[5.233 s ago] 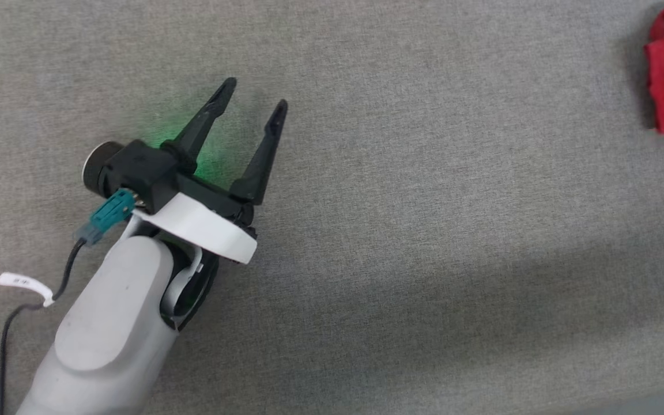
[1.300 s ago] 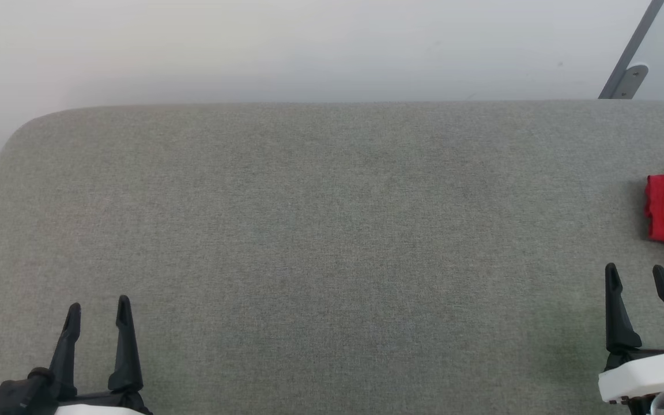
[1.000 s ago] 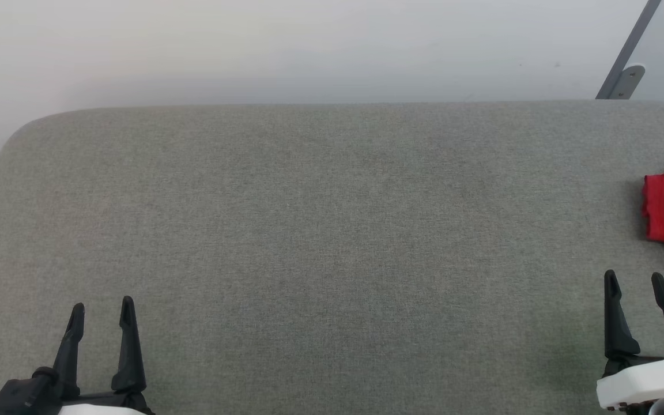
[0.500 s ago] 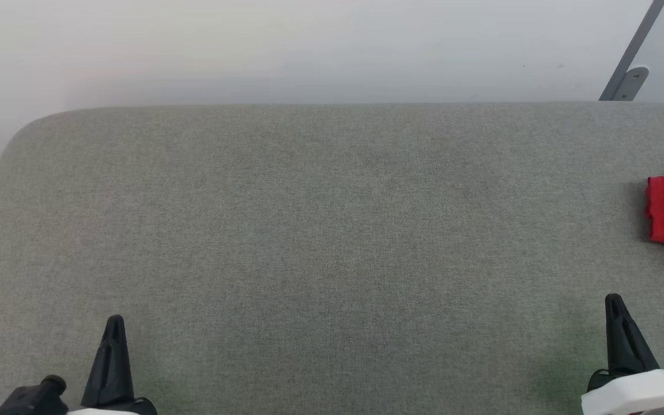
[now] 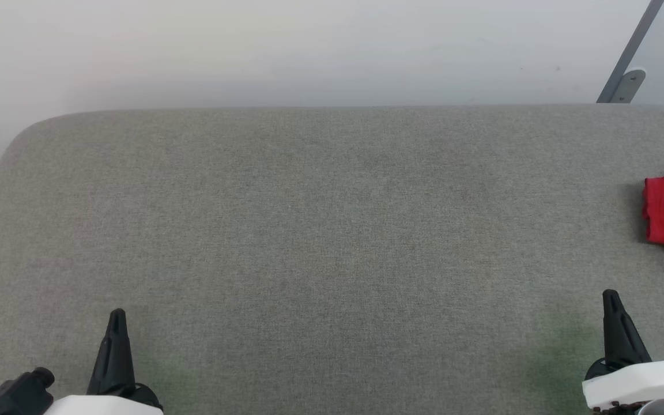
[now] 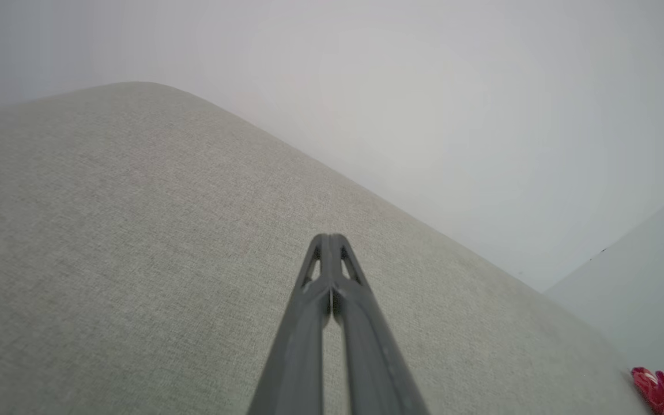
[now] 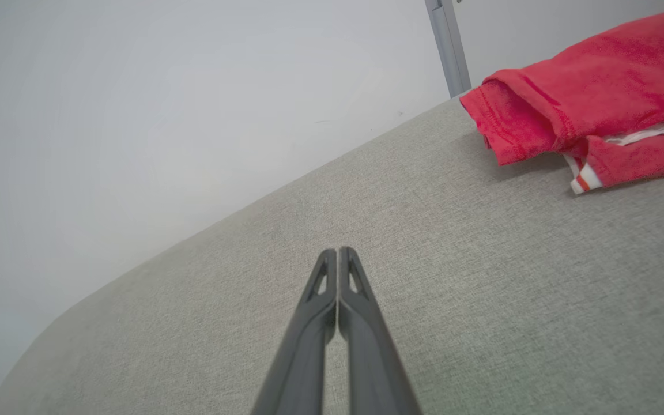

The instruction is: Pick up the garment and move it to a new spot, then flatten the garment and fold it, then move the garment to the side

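Fingers [image 6: 303,340] together now — garment [image 7: 585,98] perhaps bunched

Left gripper [image 6: 330,239] comes up from bottom centre, both dark fingers [image 6: 300,346] pressed together tip to tip, just a thin slit lower down. It sits over the grey fabric surface [image 6: 107,230]; the tips don't touch it. The surface's far edge runs diagonally, high on the left to low on the right, against a plain pale wall [image 6: 424,86]. A scrap of the garment [image 6: 663,393], red, lies on the surface at the bottom-right corner, well apart from the gripper.
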`<state>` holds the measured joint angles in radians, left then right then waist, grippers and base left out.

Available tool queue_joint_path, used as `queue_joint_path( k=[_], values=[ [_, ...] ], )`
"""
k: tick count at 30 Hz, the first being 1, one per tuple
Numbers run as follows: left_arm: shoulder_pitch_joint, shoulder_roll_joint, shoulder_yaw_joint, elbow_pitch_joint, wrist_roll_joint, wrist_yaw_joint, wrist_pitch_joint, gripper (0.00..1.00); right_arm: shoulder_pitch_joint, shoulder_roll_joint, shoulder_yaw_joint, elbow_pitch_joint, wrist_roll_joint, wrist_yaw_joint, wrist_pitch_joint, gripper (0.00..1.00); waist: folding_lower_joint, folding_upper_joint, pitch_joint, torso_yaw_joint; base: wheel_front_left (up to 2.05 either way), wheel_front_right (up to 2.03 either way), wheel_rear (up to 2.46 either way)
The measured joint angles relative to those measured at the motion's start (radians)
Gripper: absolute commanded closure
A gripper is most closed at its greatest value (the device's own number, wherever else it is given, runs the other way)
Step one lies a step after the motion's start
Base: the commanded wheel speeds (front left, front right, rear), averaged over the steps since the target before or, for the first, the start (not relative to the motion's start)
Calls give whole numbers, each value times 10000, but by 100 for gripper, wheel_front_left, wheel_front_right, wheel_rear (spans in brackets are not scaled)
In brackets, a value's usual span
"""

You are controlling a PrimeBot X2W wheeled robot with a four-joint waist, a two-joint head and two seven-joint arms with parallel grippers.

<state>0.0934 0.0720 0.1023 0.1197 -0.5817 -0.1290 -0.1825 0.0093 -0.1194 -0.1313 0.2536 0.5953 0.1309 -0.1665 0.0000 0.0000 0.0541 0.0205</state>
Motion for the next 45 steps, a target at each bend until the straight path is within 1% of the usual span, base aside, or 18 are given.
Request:
queue_joint_path(
  k=[10, 22, 23, 45],
  values=[
    [-308, 6, -36, 157, -1559, 0, 372, 100, -185, 109, 19, -6, 1452, 0, 395, 100, 0, 0, -48, -19, 0, 0, 0],
    [-550, 6, -65, 347, -3104, 0, 782, 100, -326, 205, 42, -15, 2999, -2, 805, 100, 0, 0, -105, -42, 0, 0, 0],
    [-615, 6, -69, 374, -3409, 0, 857, 100, -371, 217, 44, -21, 3231, -2, 880, 100, 0, 0, -114, -46, 0, 0, 0],
    [-1094, -10, -88, 663, -5776, 0, 1488, 100, -610, 376, 73, -42, 5568, -2, 1524, 100, 0, 0, -219, -88, 0, 0, 0]
  ],
)
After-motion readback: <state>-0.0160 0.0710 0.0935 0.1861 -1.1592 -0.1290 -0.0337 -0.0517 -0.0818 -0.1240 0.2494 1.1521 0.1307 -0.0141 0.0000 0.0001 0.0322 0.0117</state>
